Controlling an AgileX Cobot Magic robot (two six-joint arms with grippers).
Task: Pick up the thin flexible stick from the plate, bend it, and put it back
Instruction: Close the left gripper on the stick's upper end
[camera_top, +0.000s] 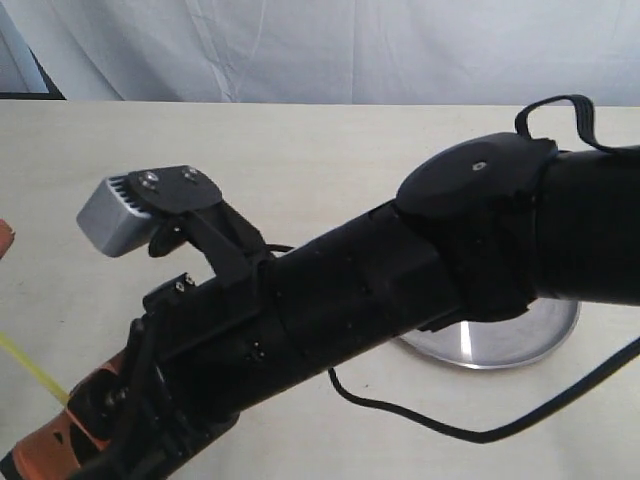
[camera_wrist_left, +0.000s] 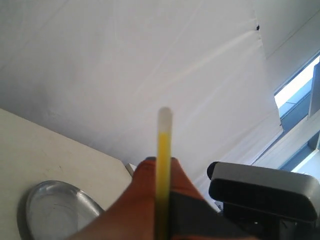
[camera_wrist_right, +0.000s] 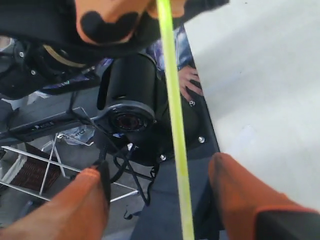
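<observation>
In the exterior view the right arm (camera_top: 380, 290) reaches across the counter (camera_top: 330, 160) toward 8 o'clock and hides much of what is there. Its orange right gripper (camera_top: 72, 418) sits low at 7 o'clock. The thin flexible stick (camera_top: 35, 368) runs up from it as a short yellow line toward 10 o'clock, up in the air and not on the plate (camera_top: 520, 345). The plate peeks out from under the arm at 4 o'clock, well apart from the stick. From here I cannot tell if that gripper is spread or squeezed. In the left wrist view the left gripper (camera_wrist_left: 161, 167) is pinching the stick (camera_wrist_left: 163, 145) tight, and the pale end pokes out past it. The plate (camera_wrist_left: 35, 197) lies on the counter below. I think it holds this end fast so the other arm has something to bend against. In the right wrist view the right gripper (camera_wrist_right: 159, 167) is spread wide. The stick (camera_wrist_right: 174, 110) runs through the gap and touches neither side — it looks lined up so the gripper can close on the free part. Once both hold on, the bending can start.
</observation>
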